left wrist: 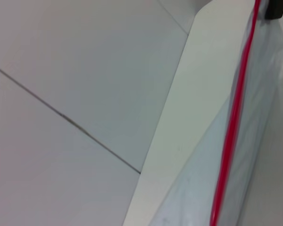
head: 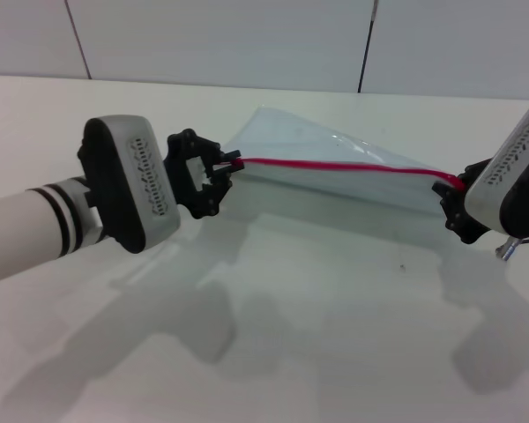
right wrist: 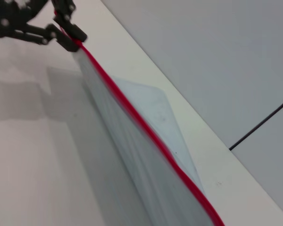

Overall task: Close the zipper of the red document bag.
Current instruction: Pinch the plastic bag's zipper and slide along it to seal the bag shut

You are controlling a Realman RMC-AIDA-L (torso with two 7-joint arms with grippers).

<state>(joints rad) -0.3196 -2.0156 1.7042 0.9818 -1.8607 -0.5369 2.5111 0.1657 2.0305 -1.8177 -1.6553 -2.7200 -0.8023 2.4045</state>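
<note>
- Both jaws are gripping: left gripper (head: 222, 174) and right gripper (head: 450, 201) are pinching opposite ends of the zipper (head: 344, 166).
- Bag (head: 335, 150) is hanging limp, looking light and slippery; the stiffer red strip seems the best place to hold.

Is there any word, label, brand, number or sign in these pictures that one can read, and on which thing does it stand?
None: no text shows in any view.
Bag: no print; faint dark specks, not letters.
Zipper: plain red.
Left gripper and right gripper: no markings.
Table: bare.
</note>
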